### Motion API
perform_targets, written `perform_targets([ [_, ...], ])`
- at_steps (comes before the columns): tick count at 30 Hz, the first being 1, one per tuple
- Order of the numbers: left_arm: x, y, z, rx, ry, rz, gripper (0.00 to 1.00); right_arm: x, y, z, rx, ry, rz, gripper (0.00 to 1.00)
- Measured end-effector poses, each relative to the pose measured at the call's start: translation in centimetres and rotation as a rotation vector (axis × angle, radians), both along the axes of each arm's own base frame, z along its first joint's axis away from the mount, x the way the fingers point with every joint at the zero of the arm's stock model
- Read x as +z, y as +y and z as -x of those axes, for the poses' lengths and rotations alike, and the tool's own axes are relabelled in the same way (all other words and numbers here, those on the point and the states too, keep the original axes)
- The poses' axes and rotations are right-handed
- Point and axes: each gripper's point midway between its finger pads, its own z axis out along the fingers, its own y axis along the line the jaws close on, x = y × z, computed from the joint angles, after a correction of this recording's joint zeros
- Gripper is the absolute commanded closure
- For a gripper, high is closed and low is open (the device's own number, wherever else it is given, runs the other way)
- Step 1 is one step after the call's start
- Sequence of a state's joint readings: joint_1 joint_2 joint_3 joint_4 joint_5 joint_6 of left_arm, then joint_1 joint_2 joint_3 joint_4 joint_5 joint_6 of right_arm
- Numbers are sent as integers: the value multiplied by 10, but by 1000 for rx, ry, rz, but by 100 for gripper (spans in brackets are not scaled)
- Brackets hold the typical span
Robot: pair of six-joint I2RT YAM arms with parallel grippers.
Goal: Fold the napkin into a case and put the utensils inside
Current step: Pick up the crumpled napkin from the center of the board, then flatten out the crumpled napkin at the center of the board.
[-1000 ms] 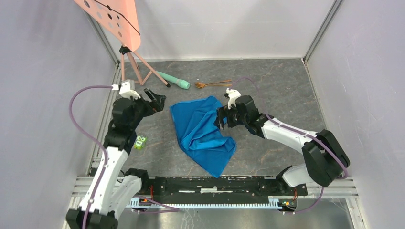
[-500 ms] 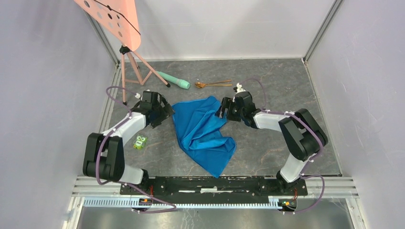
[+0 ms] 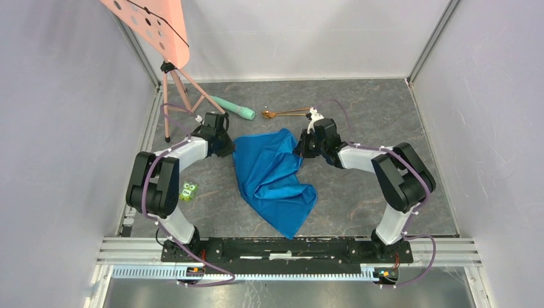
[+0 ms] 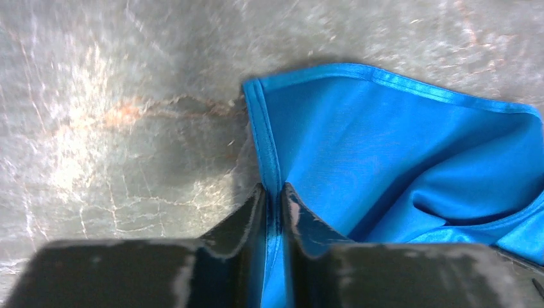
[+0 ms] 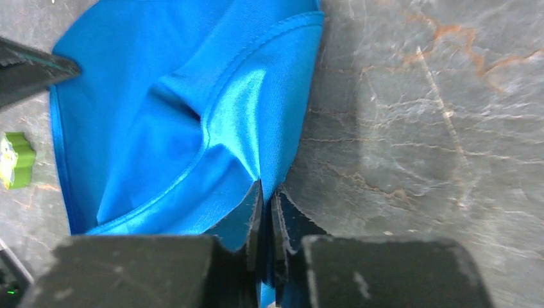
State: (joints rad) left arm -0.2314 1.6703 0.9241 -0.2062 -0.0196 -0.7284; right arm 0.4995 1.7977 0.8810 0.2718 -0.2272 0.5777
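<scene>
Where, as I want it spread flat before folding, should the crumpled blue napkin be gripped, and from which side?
Take the napkin by its stitched hem near the far left corner and by the folded edge on the right, one pincer from each outer side. The middle is bunched, but the hem lies flat and exposed; the left pincer is shut on it there, the right pincer on the fold.

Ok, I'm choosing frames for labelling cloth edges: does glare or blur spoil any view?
Left wrist: pale glare on the table, napkin hem sharp. Right wrist: satin sheen on one fold, hem readable. Top external: evenly lit, sharp, only soft shadows.
</scene>
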Motion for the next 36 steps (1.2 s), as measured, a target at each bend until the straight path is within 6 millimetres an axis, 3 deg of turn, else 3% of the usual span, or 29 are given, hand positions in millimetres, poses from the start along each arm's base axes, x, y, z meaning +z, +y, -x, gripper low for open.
perform_targets([
  [1,5,0,-4,-6,-10,-7,97,4,-2,-2,11,-17,23,96],
  [4,27,-1,-16,-18,-55,-16,98,32,-12,-8,37,-96,100,98],
  [6,51,-1,-20,-22,-104,-14,98,61,-20,-11,51,-168,148,97],
  [9,105,2,-15,-22,-221,1,98,113,-34,-5,77,-299,199,97],
  [12,182,7,2,-34,-417,24,98,167,-47,14,116,-436,219,97],
  [17,317,17,67,-93,-821,72,98,275,-56,74,250,-772,135,92],
  [21,395,17,135,-199,-1111,113,98,346,-61,147,359,-1073,-25,88],
  [24,434,14,178,-273,-1278,139,98,380,-71,196,405,-1273,-132,90],
  [27,459,15,201,-299,-1369,154,98,396,-78,214,391,-1356,-183,93],
  [29,463,15,200,-297,-1373,155,98,396,-80,201,329,-1328,-184,95],
  [32,448,19,174,-237,-1275,131,98,371,-81,152,172,-1160,-134,88],
  [33,438,20,159,-212,-1212,118,98,357,-81,133,122,-1089,-105,86],
  [36,394,27,99,-102,-974,49,98,300,-89,70,-29,-840,50,67],
])
